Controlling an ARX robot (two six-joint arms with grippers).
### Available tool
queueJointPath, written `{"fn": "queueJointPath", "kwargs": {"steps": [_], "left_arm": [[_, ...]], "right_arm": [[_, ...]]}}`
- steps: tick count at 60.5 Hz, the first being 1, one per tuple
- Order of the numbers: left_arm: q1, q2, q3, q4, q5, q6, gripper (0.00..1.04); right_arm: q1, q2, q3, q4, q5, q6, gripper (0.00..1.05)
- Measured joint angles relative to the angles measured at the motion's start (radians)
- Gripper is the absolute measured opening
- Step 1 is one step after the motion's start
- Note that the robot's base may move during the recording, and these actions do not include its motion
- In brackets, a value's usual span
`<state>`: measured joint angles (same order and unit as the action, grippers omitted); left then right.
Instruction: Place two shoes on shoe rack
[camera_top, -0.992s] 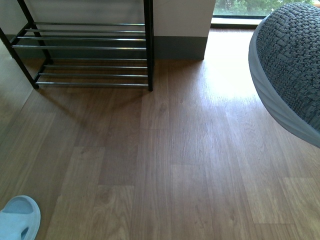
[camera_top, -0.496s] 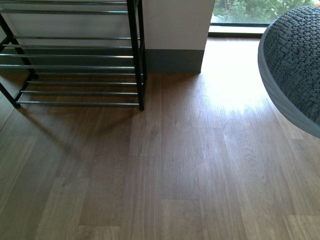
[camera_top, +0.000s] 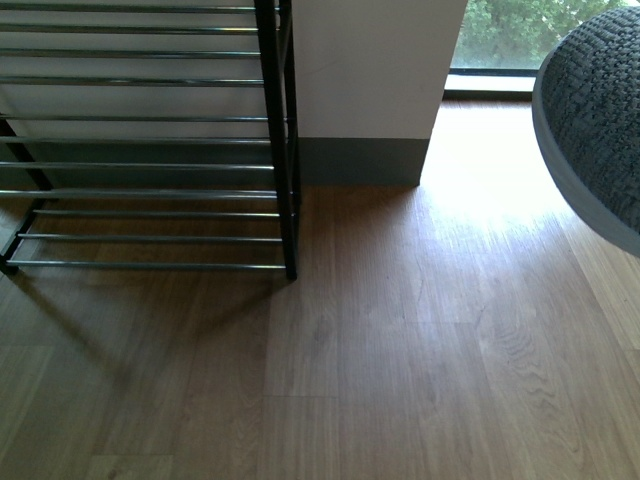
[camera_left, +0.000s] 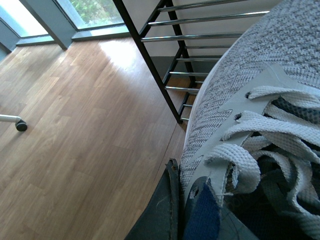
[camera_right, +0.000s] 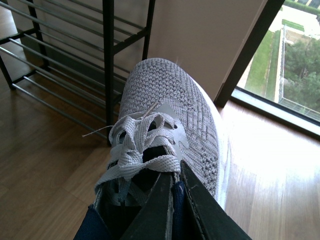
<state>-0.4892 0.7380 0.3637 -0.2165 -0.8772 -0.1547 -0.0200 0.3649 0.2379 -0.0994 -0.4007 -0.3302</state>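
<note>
The shoe rack (camera_top: 150, 165) stands on the wood floor (camera_top: 400, 350) ahead of both sets of jaws, past the toes of the shoes they carry; its black frame holds tiers of thin chrome bars, and no shoe rests on any tier in view. In the right wrist view its corner post (camera_right: 108, 65) rises just beyond the toe and a little to one side; in the left wrist view the rack (camera_left: 200, 37) shows beyond the other shoe's toe.

The right-held sneaker (camera_right: 175, 105) reaches straight out from the right gripper (camera_right: 175, 172), toe away from the jaws, off the floor and clear of the rack; grey knit upper, pale flat laces, a white sole edge, and a navy lining between the jaws. In the front view its rounded toe (camera_top: 600, 110) hangs at the right edge. The right jaws are pinched together on the navy-lined side of the collar beside the laces.

The left-held sneaker (camera_left: 260, 80) likewise runs forward from the left gripper (camera_left: 190, 200); same grey knit, frayed pale laces, white sole rim. One dark finger (camera_left: 162, 210) presses its outer side with navy lining just inside, so the jaws grip the collar; the second finger is hard to make out.

A small black caster (camera_left: 21, 126) sits on the floor, well apart from the left jaws.
</note>
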Motion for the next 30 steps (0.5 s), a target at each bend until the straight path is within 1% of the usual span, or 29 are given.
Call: {"fn": "queueJointPath", "kwargs": {"steps": [16,24,30], "left_arm": [[0.001,0.0,0.0,0.0,-0.014,0.0,0.01],[0.001,-0.002,0.0,0.0,-0.002,0.0,0.01],[0.001,-0.002,0.0,0.0,-0.011,0.0,0.01]], "right_arm": [[0.0,0.001,0.0,0.0,-0.019,0.0,0.01],[0.0,0.0,-0.001,0.0,-0.011,0.0,0.01],[0.0,0.0,0.0,0.0,-0.011,0.0,0.01]]}}
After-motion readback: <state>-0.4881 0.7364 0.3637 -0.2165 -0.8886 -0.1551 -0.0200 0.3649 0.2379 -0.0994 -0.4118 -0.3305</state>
